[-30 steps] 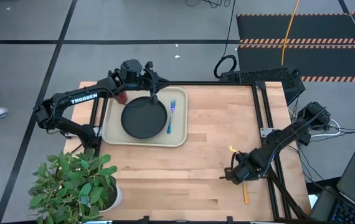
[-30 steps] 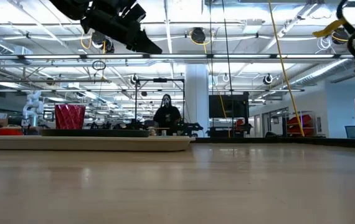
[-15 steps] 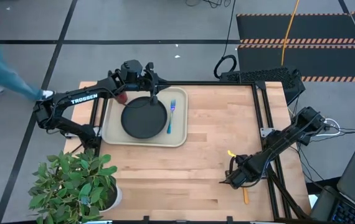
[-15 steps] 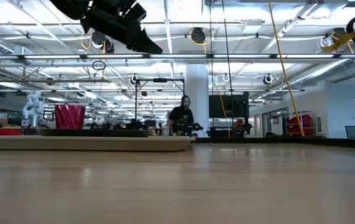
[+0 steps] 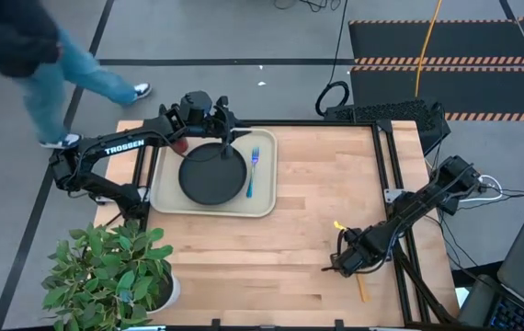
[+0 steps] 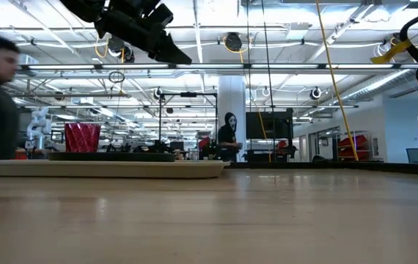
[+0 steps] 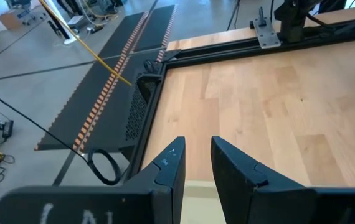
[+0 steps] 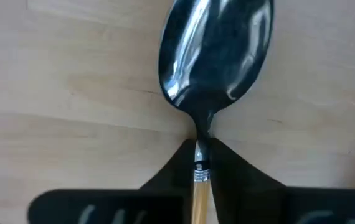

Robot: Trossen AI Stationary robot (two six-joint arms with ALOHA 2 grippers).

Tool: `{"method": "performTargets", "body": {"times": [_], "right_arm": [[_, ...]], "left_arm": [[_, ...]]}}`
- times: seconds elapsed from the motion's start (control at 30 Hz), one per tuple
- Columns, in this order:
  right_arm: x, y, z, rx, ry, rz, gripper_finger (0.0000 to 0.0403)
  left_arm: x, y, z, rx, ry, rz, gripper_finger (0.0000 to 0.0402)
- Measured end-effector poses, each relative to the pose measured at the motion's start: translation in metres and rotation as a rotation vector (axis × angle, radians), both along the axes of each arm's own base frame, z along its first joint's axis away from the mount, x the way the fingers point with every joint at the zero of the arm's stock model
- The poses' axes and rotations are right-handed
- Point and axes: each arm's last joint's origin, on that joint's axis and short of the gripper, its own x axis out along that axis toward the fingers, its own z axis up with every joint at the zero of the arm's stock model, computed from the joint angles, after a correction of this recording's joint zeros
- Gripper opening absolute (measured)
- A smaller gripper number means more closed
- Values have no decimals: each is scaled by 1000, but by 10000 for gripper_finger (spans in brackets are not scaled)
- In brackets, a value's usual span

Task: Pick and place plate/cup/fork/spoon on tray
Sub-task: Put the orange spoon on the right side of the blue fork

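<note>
**Spoon in the right gripper's pinch, last item for the tray**

Over the past second we see the right gripper (image 5: 347, 262) settle lower over the spoon (image 8: 215, 62) near the table's right front, and its fingers now close on the neck where the silver bowl meets the orange handle. The spoon seems to lie on the wood still, so we judge the grasp made and the lift yet to come. The left gripper (image 5: 228, 138) has not moved; it hovers above the tray's (image 5: 165, 198) far edge, fingers a narrow gap apart and empty.

Already on the tray we find the plate (image 5: 212, 175), the fork (image 5: 253, 171) just beside it, and the cup (image 6: 82, 137) at the far left corner, so the spoon is all that remains.

The spoon's bowl is polished, mirror-bright metal, oval and slick; its handle is slim. The plate is matte black and round, the fork thin blue-purple metal, the cup faceted red. The tray is smooth cream with rounded corners and a raised rim, on a pale, grained wooden table (image 5: 317, 202)
</note>
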Motion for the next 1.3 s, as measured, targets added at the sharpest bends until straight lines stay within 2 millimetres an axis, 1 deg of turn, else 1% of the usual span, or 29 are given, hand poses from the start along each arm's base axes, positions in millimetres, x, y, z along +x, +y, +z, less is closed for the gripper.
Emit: {"method": "performTargets", "body": {"times": [0.2, 0.27, 0.4, 0.53, 0.7, 0.83, 1.0, 1.3], "right_arm": [[6, -9, -2, -55, -61, 28, 15], [12, -16, -2, -92, -104, 48, 12], [29, -34, -2, -229, -256, 108, 8], [53, -59, -1, -444, -432, 141, 6], [82, -95, 4, -505, -575, 187, 4], [96, -125, 9, -526, -640, 232, 2], [106, -151, 16, -529, -730, 261, 3], [109, -172, 21, -575, -773, 272, 1]], "left_arm": [[0, 0, -1, 2, 7, -2, 81], [0, 0, -1, 3, 7, -2, 81], [0, 0, 0, 10, 8, -3, 81], [0, 0, 1, 18, -4, -2, 81], [1, 1, 3, 30, -20, -2, 81], [1, 1, 3, 35, -22, -3, 81], [-1, 2, 2, 50, -3, -7, 81], [-7, 11, 0, 43, 10, 28, 81]]}}
